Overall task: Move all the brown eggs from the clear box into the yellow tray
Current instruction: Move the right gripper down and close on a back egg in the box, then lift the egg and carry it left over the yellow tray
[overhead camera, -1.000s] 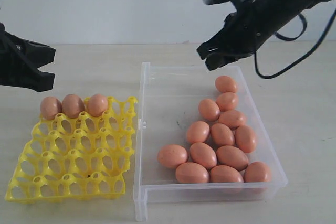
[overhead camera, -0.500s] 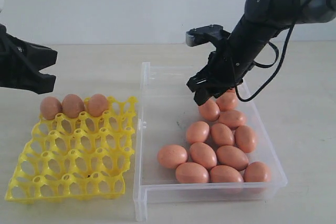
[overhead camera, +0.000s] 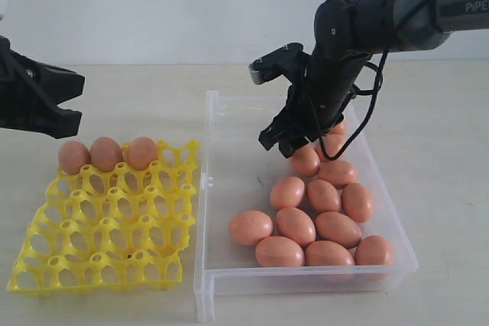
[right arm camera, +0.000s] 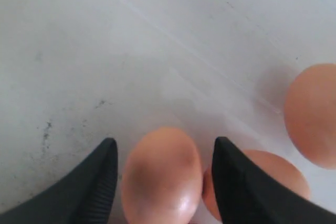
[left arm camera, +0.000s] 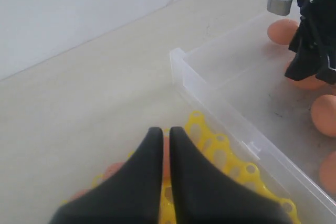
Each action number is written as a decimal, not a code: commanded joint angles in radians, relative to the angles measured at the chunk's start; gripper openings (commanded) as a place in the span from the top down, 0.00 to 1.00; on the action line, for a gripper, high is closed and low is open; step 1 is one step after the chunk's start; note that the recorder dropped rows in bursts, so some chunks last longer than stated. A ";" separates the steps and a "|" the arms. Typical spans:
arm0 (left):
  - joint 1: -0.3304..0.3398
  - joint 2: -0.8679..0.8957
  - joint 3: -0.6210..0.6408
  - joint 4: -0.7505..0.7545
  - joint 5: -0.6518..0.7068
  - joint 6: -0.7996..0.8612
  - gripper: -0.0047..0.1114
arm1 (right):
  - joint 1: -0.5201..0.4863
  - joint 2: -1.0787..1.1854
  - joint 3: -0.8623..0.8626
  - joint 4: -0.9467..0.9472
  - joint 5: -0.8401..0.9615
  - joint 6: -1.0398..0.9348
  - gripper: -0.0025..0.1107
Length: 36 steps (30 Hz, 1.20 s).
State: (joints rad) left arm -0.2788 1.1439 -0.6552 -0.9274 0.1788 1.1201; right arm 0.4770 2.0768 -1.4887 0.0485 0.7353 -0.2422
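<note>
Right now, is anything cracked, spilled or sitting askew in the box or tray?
Nothing stands out. The brown eggs look whole, three seated in the yellow tray, the rest loose in the clear box. Only faint dark specks mark its floor.

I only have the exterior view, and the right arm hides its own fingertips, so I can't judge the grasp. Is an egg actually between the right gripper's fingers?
Observer: Not yet. In the right wrist view the right gripper is open, with one egg just below its fingers.
Operator: Is anything crowding that egg?
Observer: A second egg lies right beside it, partly behind one finger. They look to be touching.
Operator: And the left gripper, is it carrying anything?
Observer: No. The left wrist view shows the left gripper shut with nothing between its tips, near the yellow tray.
</note>
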 commanded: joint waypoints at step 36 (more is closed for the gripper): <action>0.002 -0.010 0.119 -0.053 -0.391 -0.059 0.93 | 0.230 -0.076 0.209 0.069 -1.016 0.059 0.98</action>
State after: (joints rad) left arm -0.2788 1.1384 -0.5820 -0.9487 -0.1037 1.0747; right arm 0.6988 1.9991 -1.2836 0.2446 -0.1978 -0.3199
